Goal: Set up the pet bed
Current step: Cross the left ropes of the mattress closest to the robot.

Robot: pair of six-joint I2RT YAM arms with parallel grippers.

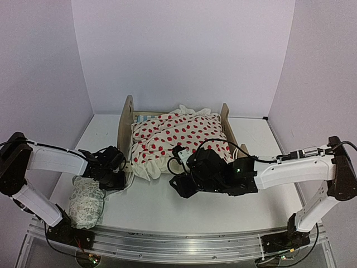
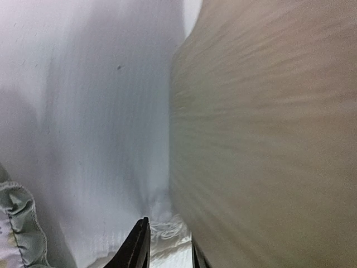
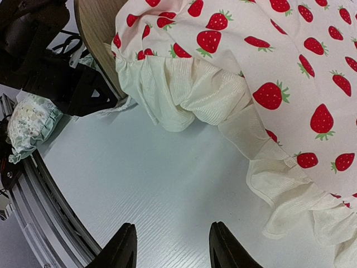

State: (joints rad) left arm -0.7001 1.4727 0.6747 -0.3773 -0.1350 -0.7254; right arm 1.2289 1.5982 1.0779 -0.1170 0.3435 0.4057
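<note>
The pet bed stands at the back middle of the table, with its rounded headboard (image 1: 126, 120) on the left and its footboard (image 1: 226, 120) on the right. A cream blanket (image 1: 178, 134) with red dots is draped over it, and only a sliver of striped mattress (image 1: 144, 118) shows. My left gripper (image 1: 121, 173) is at the headboard's near side. In the left wrist view its gripper (image 2: 167, 254) is part open over some loose white cloth (image 2: 167, 231), beside the wood (image 2: 268, 134). My right gripper (image 3: 174, 245) is open over bare table, short of the blanket's frill (image 3: 212, 95).
A small pale green-patterned pillow (image 1: 86, 202) lies at the near left, also seen in the right wrist view (image 3: 28, 125). The aluminium rail (image 1: 178, 243) runs along the near edge. White walls close in the back and both sides.
</note>
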